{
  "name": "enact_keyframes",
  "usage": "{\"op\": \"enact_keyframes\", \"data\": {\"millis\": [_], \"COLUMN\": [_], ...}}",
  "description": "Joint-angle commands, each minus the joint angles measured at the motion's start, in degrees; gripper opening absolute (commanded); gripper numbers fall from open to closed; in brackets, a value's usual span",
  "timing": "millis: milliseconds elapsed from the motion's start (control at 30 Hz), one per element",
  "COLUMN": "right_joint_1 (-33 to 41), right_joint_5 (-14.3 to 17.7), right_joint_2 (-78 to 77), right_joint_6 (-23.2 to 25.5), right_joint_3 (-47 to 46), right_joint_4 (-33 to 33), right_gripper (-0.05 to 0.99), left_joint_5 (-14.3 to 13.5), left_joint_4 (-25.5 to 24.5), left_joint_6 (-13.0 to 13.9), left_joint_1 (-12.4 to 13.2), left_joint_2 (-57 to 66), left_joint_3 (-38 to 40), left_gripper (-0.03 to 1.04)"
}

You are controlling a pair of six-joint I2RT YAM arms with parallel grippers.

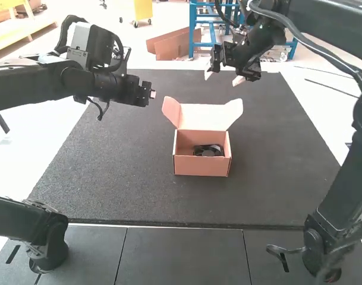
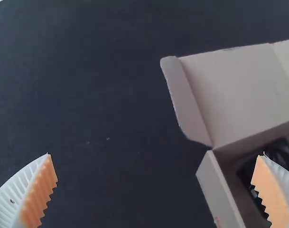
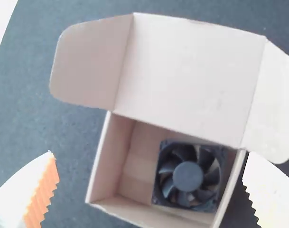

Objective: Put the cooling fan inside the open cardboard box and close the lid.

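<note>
Possibly the left gripper (image 1: 148, 94) or right gripper (image 1: 226, 72), both wide open, skids the box (image 1: 201, 165) toward six o'clock instead of folding its lid (image 1: 201, 114).

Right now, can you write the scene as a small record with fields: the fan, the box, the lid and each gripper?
cooling fan: lies flat inside the cardboard box
lid: open, standing up at the far side
left gripper: open, raised left of the lid
right gripper: open, raised beyond the lid
surface: black mat
left to do: close the lid
</note>
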Motion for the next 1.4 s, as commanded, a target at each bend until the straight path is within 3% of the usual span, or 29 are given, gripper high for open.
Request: {"op": "enact_keyframes", "data": {"millis": [0, 200, 533, 1000, 1367], "right_joint_1": [-0.7, -0.8, -5.6, -8.4, -8.4], "right_joint_5": [4.3, 6.2, 7.1, 6.3, 4.2], "right_joint_2": [-5.9, -14.7, -15.7, -6.7, -1.3], "right_joint_6": [-1.6, 0.6, 0.7, -0.6, 1.1], "right_joint_3": [-7.3, -21.0, -29.7, -26.0, -21.1], "right_joint_4": [3.5, 17.7, 25.3, 27.4, 26.3], "right_gripper": [0.89, 0.89, 0.89, 0.89, 0.89], "left_joint_5": [-2.3, -4.1, -7.4, -7.4, -7.4], "left_joint_4": [1.5, 3.5, 4.6, 8.2, 7.7], "left_joint_6": [-0.8, -0.8, -0.7, -0.7, -0.5], "left_joint_1": [1.1, 2.0, 5.0, 5.0, 5.0], "left_joint_2": [2.4, 7.1, 12.5, 22.1, 29.3], "left_joint_3": [3.4, 5.5, 6.9, 10.6, 16.4], "left_gripper": [0.97, 0.97, 0.96, 0.96, 0.96]}}
